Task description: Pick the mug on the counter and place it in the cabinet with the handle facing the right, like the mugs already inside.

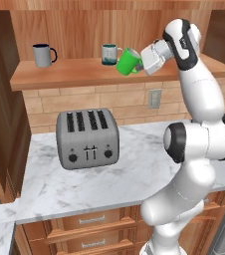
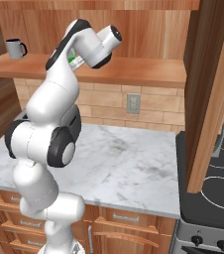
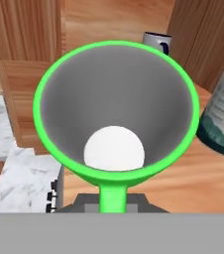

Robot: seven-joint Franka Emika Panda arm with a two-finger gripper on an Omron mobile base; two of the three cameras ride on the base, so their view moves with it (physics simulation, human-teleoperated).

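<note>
- A wood-panelled kitchen wall with a brick strip below it backs a white marble counter (image 1: 134, 169) over wooden drawers; above it runs the long open cabinet (image 1: 74, 74) shelf.
- The gripper (image 1: 143, 63) is raised to shelf height, its fingers closed on the green mug (image 1: 129, 62), which is tilted with its mouth turned back toward the hand.
- In the hand view the mug's pale grey inside opens straight at the camera, and the green handle (image 3: 112, 197) sits at the bottom, right at the fingers.
- Just beyond the fingers and to one side stands a white-and-teal mug (image 1: 109, 54) on the shelf, close beside the green one; whether they touch cannot be told.
- Farther along the shelf, well apart from the fingers, stands a grey mug (image 1: 43, 55) with a dark handle.
- Far below the fingers, a grey toaster (image 1: 87, 138) sits on the counter.
- A wall socket (image 1: 155, 98) is set in the brick.
</note>
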